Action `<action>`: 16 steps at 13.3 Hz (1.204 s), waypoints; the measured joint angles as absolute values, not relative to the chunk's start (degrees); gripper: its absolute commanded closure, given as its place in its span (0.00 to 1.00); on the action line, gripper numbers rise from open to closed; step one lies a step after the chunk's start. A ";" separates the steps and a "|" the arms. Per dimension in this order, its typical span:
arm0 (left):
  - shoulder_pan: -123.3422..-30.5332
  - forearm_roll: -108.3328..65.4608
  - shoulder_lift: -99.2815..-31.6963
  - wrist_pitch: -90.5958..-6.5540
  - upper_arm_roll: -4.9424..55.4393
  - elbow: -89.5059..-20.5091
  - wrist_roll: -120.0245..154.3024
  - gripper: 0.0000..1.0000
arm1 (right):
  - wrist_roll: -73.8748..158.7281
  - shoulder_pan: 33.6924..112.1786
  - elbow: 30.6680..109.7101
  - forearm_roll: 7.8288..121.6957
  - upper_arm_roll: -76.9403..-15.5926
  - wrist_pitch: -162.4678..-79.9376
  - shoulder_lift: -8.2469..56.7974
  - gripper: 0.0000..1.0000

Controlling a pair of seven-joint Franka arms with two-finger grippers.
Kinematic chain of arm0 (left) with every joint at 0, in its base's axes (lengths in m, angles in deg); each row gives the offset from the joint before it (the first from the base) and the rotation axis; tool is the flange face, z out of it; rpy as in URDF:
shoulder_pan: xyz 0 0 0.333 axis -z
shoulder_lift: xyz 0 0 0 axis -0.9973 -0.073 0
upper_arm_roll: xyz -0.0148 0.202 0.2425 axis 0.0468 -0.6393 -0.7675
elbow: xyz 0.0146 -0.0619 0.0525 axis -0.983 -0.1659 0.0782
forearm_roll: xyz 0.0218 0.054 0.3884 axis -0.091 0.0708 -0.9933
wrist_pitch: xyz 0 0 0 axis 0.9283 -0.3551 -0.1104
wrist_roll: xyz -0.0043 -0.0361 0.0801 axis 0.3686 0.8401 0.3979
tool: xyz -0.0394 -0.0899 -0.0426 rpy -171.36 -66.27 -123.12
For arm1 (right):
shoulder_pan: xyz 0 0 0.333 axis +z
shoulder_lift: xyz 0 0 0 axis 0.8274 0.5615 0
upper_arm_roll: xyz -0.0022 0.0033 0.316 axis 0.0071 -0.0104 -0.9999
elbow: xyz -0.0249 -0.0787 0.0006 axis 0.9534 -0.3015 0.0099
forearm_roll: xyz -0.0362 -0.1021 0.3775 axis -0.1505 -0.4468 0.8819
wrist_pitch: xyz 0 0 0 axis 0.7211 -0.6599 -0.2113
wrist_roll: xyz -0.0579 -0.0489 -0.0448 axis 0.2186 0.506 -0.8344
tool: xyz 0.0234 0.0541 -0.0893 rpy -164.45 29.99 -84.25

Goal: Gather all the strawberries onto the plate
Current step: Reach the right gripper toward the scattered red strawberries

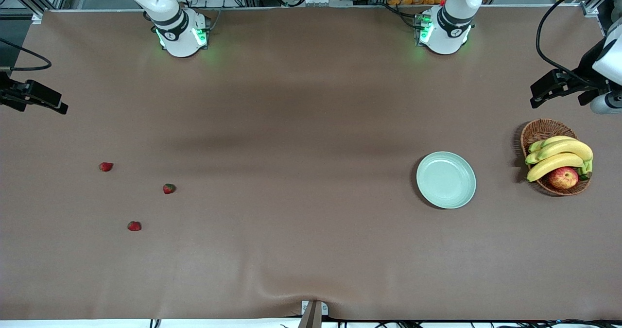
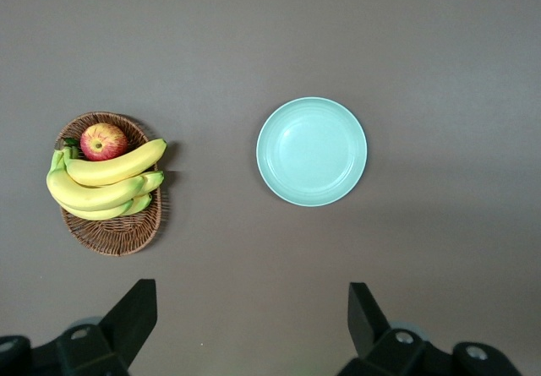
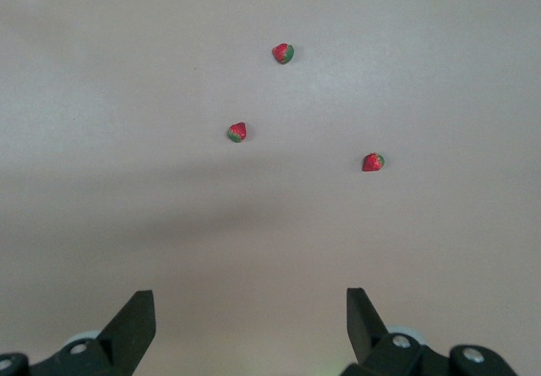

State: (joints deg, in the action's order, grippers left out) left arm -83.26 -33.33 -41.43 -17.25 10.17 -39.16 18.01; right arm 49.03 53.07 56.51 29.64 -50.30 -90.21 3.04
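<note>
Three small red strawberries lie apart on the brown table toward the right arm's end: one, one, and one nearest the front camera. The right wrist view shows them too. The pale green plate sits empty toward the left arm's end. My right gripper hangs open over the table's edge at the right arm's end, holding nothing. My left gripper hangs open and holding nothing over the left arm's end, above the basket's area.
A brown wicker basket with bananas and a red-yellow apple stands beside the plate, at the left arm's end. A black cable loops above it. The brown cloth wrinkles near the front edge.
</note>
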 measured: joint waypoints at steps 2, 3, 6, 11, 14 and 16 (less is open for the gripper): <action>-83.22 -33.33 -41.43 -16.94 10.17 -39.15 18.00 0.00 | 49.03 53.07 56.51 29.64 -50.30 -90.21 3.05 0.00; -83.17 -33.31 -41.44 -16.83 10.17 -39.16 18.00 0.00 | 49.03 53.07 56.51 29.64 -50.30 -90.21 3.08 0.00; -83.06 -33.27 -41.54 -16.72 10.17 -39.19 18.00 0.00 | 49.03 53.07 56.51 29.64 -50.32 -90.71 3.58 0.00; -82.83 -33.27 -41.56 -16.72 10.17 -39.18 18.00 0.00 | 49.03 53.35 56.59 29.73 -50.63 -96.55 6.58 0.00; -82.82 -33.27 -41.58 -16.72 10.17 -39.19 18.00 0.00 | 49.02 55.41 56.68 29.76 -50.88 -102.37 11.28 0.00; -82.74 -33.27 -41.63 -16.72 10.18 -39.20 18.00 0.00 | 49.08 57.72 56.70 29.71 -50.97 -105.89 14.58 0.00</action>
State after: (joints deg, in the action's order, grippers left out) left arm -82.74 -33.27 -41.63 -16.72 10.18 -39.20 18.00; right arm 49.08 57.72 56.70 29.71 -50.97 -105.89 14.58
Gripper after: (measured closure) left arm 0.000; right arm 0.000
